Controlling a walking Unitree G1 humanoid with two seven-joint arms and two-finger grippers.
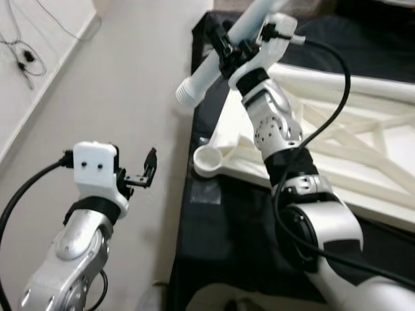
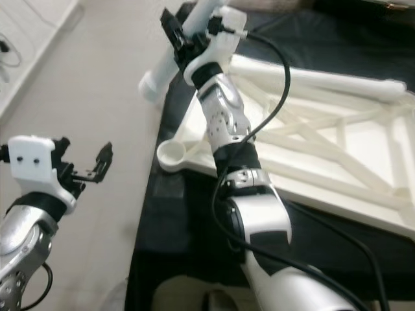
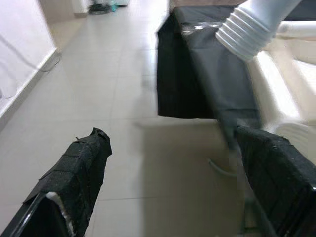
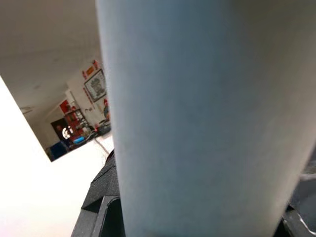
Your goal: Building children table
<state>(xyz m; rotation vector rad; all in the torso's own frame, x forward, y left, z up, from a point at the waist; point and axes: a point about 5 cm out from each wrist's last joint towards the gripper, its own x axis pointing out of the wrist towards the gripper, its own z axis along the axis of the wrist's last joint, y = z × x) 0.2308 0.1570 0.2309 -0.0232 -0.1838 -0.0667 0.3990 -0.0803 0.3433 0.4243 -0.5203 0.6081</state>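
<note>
Your biggest piece, the white tabletop [image 1: 337,136], lies underside up on the black cloth [image 1: 220,227] to your right, ribs showing and a corner socket [image 1: 209,160] at its near left, ready for a leg. Your right gripper [image 1: 235,46] is clamped round the pale leg [image 1: 224,55], holding it tilted above that corner with the threaded end [image 3: 243,33] aimed down-left. Your left gripper [image 1: 144,173] hangs over the floor [image 1: 130,97], fingers spread, holding nothing. The leg's far end is cut off.
</note>
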